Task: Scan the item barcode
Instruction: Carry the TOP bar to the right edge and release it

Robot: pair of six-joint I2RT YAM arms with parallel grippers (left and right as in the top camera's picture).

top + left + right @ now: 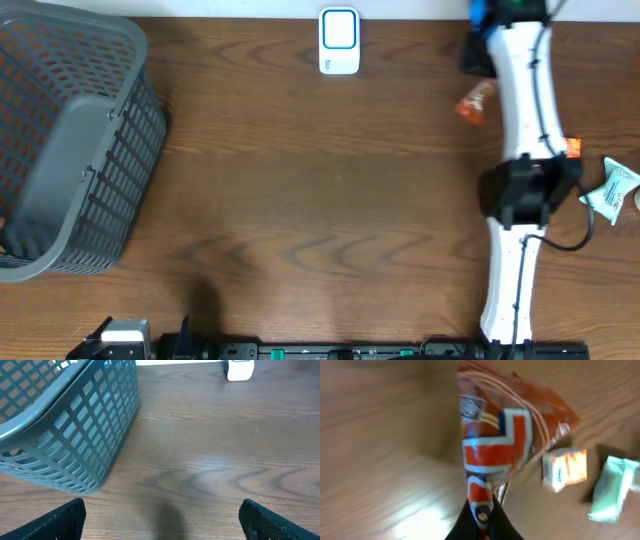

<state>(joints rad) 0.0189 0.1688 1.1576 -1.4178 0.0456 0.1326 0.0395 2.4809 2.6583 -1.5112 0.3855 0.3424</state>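
1. Done so far: the right gripper is pinched tight on 1 edge of the snack packet; the pick-up looks complete.
2. Left to do: the snack packet hangs by the right arm at the far right of the worktop, well apart from the white scanner; it has already been presented there and is still to be set down.
3. The left gripper stands wide and holds nothing, near the grey basket.
4. The snack packet is glossy crinkled film, orange-red with blue and white bands and a small grey badge; no barcode shows.
5. 2 other items, a small orange box and a green pouch, lie beyond it.
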